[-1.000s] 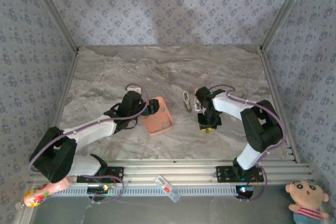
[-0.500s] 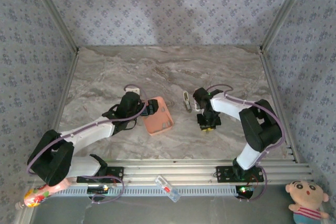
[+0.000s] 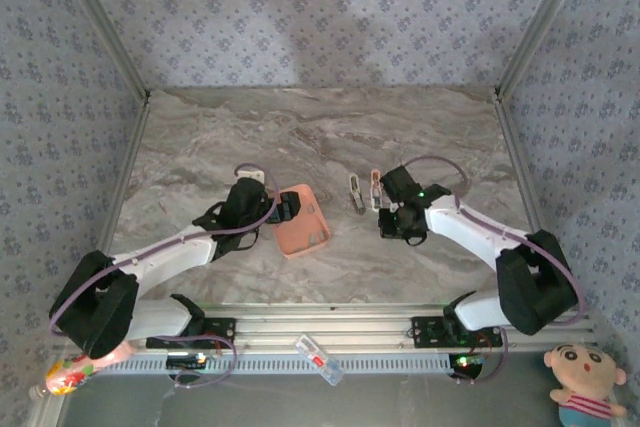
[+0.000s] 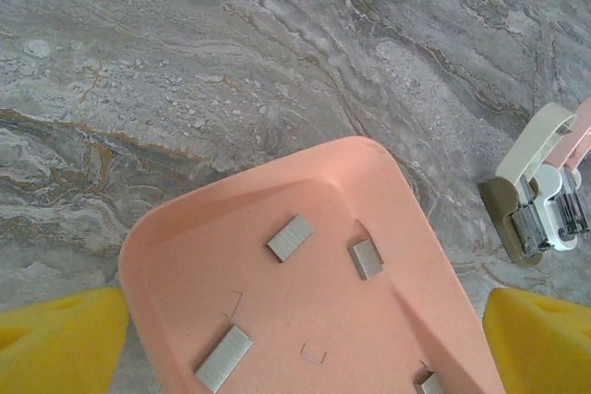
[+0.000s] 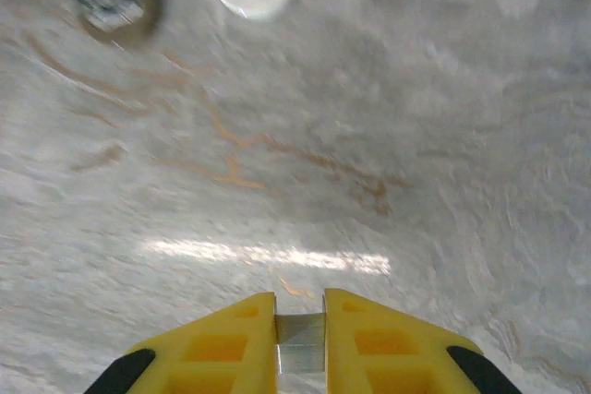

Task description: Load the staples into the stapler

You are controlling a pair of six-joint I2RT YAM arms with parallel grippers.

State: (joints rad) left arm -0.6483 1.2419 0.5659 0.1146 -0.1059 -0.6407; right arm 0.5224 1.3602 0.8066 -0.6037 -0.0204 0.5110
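A pink tray (image 4: 406, 320) holds several grey staple strips (image 4: 290, 237) and a few loose single staples. My left gripper (image 4: 303, 334) stands open, its yellow fingers (image 4: 65, 334) on either side of the tray's near end; in the top view this gripper (image 3: 288, 205) is at the tray's (image 3: 303, 224) left edge. The stapler (image 4: 536, 186) lies opened on the marble to the right of the tray, also visible as the stapler (image 3: 358, 193) in the top view. My right gripper (image 5: 301, 320) is shut on a short strip of staples (image 5: 301, 346), just right of the stapler (image 3: 392, 226).
Grey-veined marble table (image 3: 300, 137) walled by patterned panels. An aluminium rail (image 3: 330, 322) runs along the near edge, with a small clear item (image 3: 318, 358) on it. A doll (image 3: 585, 377) sits outside at bottom right. Open table lies behind the stapler.
The right arm's elbow swung out to the right and its gripper lifted and turned a little, still holding the strip. The left gripper barely shifted at the tray.
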